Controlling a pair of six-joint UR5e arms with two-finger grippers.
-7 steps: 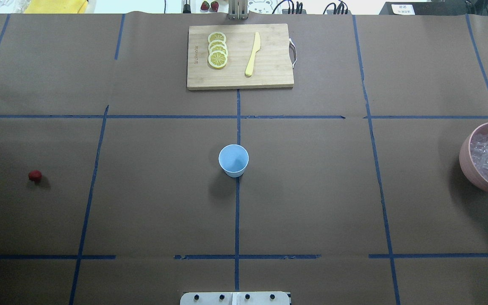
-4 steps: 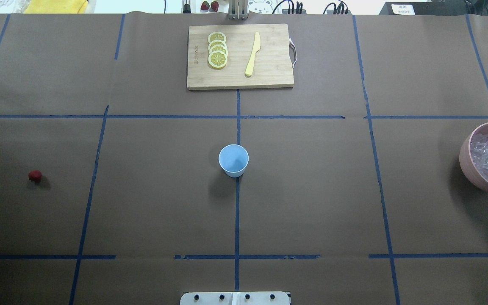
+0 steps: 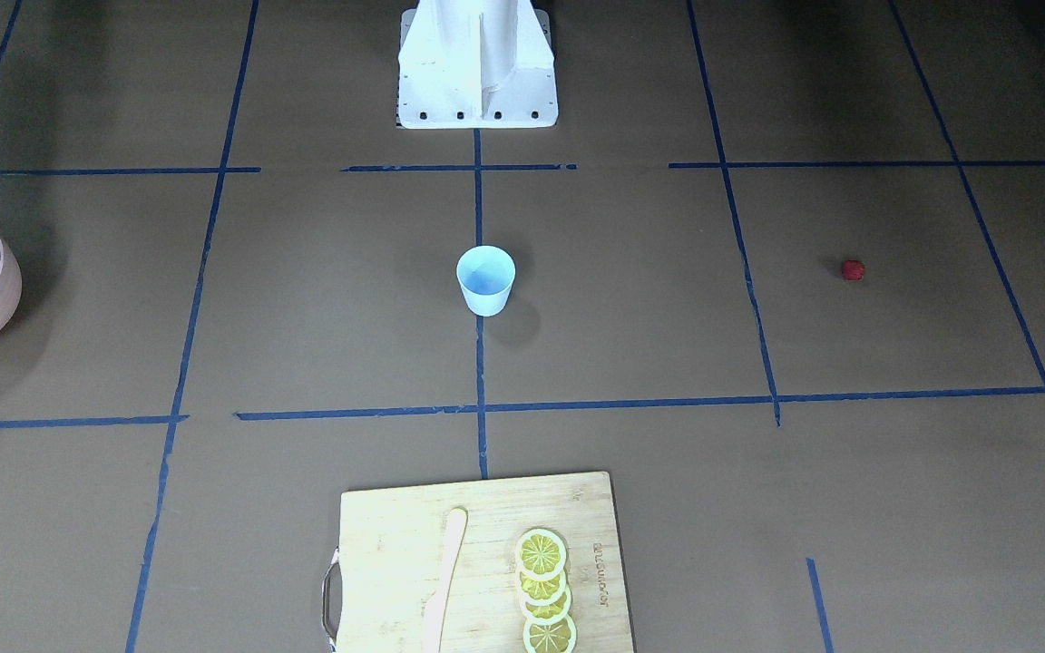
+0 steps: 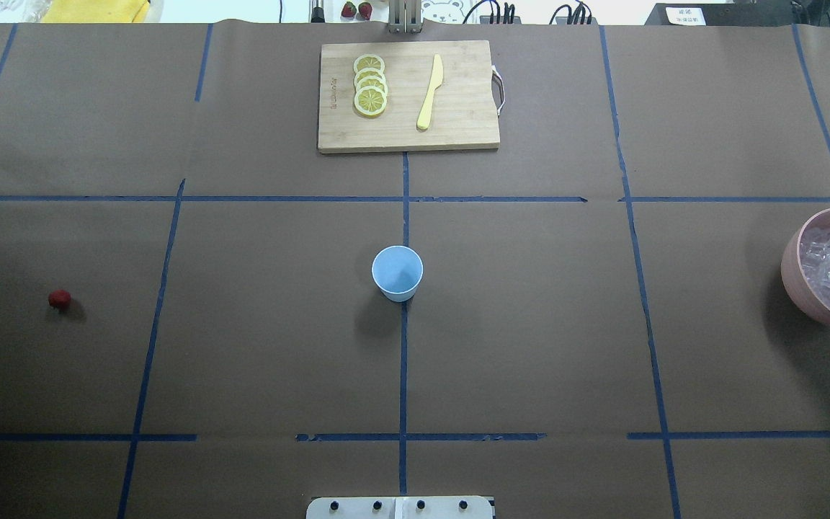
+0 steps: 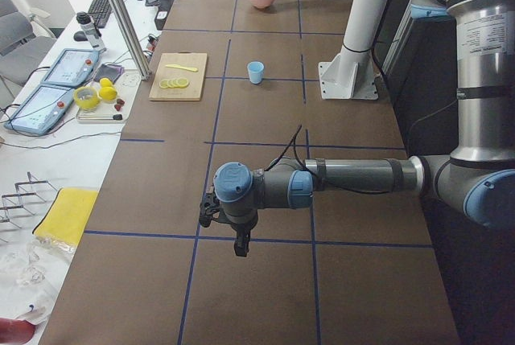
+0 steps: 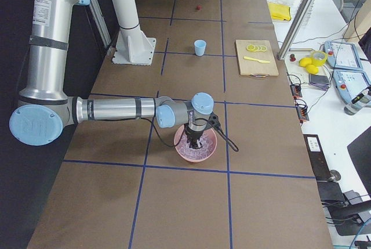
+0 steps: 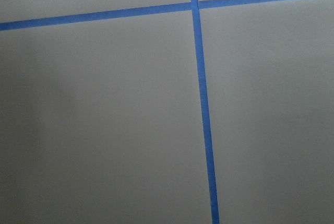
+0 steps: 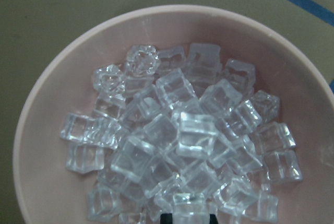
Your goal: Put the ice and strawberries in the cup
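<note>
Ice [image 8: 172, 135] heaped in pink bowl [image 4: 793, 277] at 3 o'clock edge of overhead. Cup [image 4: 397, 272] dead centre, upright. Strawberry [image 4: 60, 299] far out at 9. Surface [image 4: 530, 346]: brown paper, blue tape grid. Cutting board [image 4: 408, 122] with lemon slices [image 4: 370, 85] at 12. Side views only: right claw [image 6: 193, 141] down in the bowl, left claw [image 5: 240, 248] low over bare paper, side bench with teach pendants [image 5: 71, 66]. Spread or pressed together: can't tell for either claw.

The cup [image 4: 397, 272] is pale blue; the strawberry [image 4: 59, 300], at its nine o'clock, bright red. Clear whitish ice [image 8: 177, 140] lies in a pink bowl [image 8: 40, 130]. Blue tape lines [image 4: 403, 360] grid the brown table [image 4: 530, 324].
</note>
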